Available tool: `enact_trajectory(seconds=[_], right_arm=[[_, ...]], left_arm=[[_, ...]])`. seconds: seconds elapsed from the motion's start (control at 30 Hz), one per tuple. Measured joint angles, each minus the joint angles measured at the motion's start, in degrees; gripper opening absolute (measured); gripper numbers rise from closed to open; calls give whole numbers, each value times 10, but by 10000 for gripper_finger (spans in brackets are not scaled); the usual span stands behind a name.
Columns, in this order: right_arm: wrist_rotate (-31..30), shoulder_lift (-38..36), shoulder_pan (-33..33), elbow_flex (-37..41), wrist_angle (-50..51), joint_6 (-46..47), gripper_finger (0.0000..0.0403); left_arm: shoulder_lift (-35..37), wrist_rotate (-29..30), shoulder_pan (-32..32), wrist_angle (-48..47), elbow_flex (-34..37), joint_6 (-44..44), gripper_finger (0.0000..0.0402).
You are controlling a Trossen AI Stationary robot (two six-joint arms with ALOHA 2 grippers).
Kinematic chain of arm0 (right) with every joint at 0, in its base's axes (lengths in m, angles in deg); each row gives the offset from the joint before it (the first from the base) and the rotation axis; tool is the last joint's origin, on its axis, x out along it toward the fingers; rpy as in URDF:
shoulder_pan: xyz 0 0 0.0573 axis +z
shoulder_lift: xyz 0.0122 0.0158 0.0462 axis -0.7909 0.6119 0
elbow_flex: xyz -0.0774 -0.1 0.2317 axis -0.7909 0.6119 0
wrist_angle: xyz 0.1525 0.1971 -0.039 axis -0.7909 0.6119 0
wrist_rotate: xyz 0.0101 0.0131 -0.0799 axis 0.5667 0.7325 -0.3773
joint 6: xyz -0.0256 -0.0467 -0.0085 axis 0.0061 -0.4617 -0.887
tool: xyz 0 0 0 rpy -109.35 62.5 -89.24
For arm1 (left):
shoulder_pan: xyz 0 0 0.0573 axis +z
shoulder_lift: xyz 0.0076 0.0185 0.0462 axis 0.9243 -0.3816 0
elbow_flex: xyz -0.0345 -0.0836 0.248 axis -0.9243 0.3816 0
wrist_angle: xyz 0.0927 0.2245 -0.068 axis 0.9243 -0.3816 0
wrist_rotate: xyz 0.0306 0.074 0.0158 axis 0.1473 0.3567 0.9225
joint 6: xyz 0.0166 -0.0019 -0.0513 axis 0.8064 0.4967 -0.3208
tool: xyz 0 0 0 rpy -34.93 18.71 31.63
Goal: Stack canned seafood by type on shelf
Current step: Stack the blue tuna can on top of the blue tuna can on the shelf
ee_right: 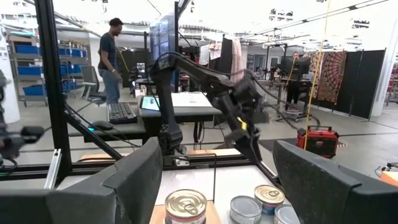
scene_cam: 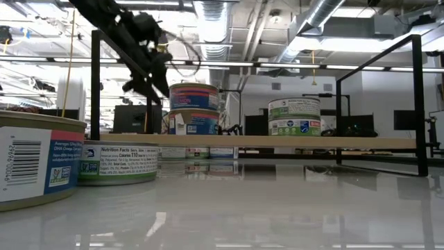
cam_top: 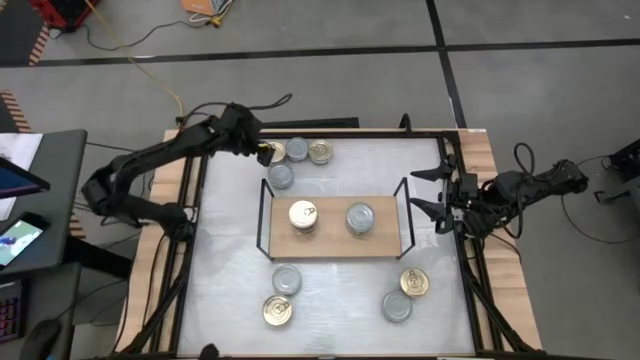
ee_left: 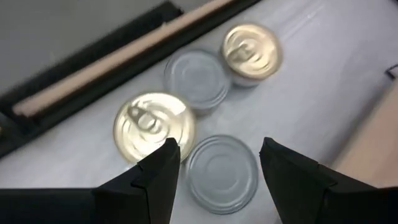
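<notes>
The shelf [cam_top: 335, 247] is a wooden board with black wire ends, mid-table. On it stand a gold-lidded stack [cam_top: 303, 215] of two tins [scene_cam: 194, 110] and a silver-lidded stack of two. Beyond it, four tins sit on the tabletop: gold [ee_left: 153, 126], silver [ee_left: 198, 79], gold [ee_left: 251, 51], silver [ee_left: 222, 173]. My left gripper [ee_left: 219, 155] hangs open above this cluster [cam_top: 255, 148], its fingers framing the nearest silver tin [cam_top: 281, 176]. My right gripper [cam_top: 425, 190] waits open at the shelf's right end, raised.
More tins rest near the front edge: silver [cam_top: 287, 279], gold [cam_top: 278, 311], gold [cam_top: 414, 282], silver [cam_top: 396, 306]. A black frame [cam_top: 195, 220] borders the white tabletop. A person [ee_right: 112, 59] stands in the room beyond.
</notes>
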Motion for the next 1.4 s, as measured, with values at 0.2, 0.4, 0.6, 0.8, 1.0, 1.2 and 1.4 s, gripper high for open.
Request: enact_trajectory(seconds=[0.2, 0.4, 0.6, 0.8, 1.0, 1.2, 1.4], right_arm=[[0, 0, 0, 0, 1, 0, 329], [0, 0, 0, 0, 5, 1, 329], [0, 0, 0, 0, 10, 6, 329], [0, 0, 0, 0, 10, 7, 329], [0, 0, 0, 0, 10, 7, 329], [0, 0, 0, 0, 10, 8, 329], [0, 5, 0, 0, 10, 11, 329]], left_arm=[[-77, -9, 38, -6, 0, 0, 211], [-138, -20, 66, -5, 0, 3, 197], [-171, -15, 87, 4, 0, 6, 174], [-178, -14, 103, 8, 0, 11, 147], [-177, -13, 117, -3, 0, 33, 74], [-174, -15, 123, -7, 26, 56, 7], [-162, -10, 124, -14, 52, 62, 2]])
